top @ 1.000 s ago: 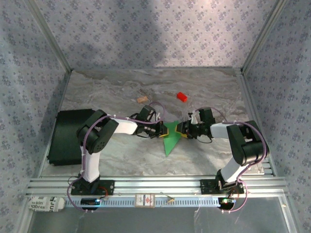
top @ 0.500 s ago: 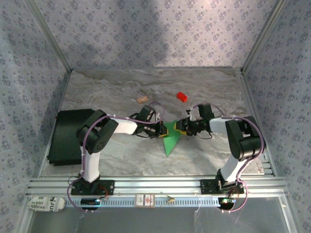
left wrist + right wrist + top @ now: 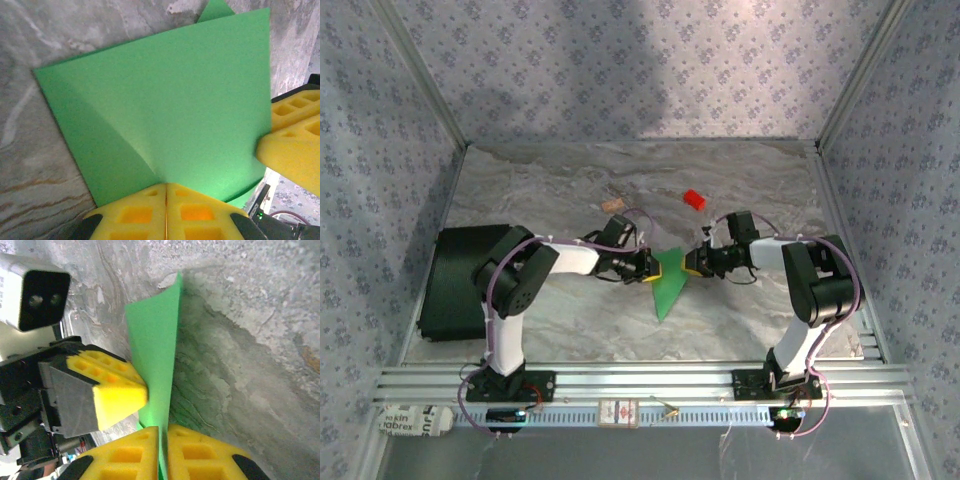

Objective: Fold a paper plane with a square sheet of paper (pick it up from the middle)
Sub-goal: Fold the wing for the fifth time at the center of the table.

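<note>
We hold the square sheet of paper (image 3: pixel 175 100), partly folded and standing up over the tabletop (image 3: pixel 570 190), with the left pincer (image 3: pixel 166 186) clamped on one edge and the right pincer (image 3: pixel 163 430) clamped on the opposite one; we judge both should pull evenly, without tearing
</note>
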`<state>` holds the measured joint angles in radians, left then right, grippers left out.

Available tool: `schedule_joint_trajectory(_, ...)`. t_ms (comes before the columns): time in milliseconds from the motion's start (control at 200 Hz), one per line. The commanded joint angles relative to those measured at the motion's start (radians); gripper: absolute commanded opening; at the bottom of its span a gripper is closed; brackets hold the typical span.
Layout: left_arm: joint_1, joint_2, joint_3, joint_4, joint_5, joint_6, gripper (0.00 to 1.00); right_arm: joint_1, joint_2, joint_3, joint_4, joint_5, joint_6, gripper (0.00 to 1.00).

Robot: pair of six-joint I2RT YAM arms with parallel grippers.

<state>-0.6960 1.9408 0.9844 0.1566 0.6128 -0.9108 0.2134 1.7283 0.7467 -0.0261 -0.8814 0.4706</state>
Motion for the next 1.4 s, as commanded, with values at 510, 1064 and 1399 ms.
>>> schedule_joint_trajectory(510,-0.007,-0.155,-0.049,0.036,-0.006,-0.080,0.22,0.119,-0.247,-0.251,0.227,0.388,0.524,0.03)
schedule_joint_trajectory(1064,-0.064,-0.035,-0.046,-0.049,-0.045,-0.049,0.06,0.192,-0.327,-0.295,0.278,0.399,0.558,0.11)
schedule_joint_trajectory(1399,-0.065,-0.005,-0.085,0.010,-0.010,-0.043,0.01,0.137,-0.229,-0.254,0.299,0.226,0.415,0.25)
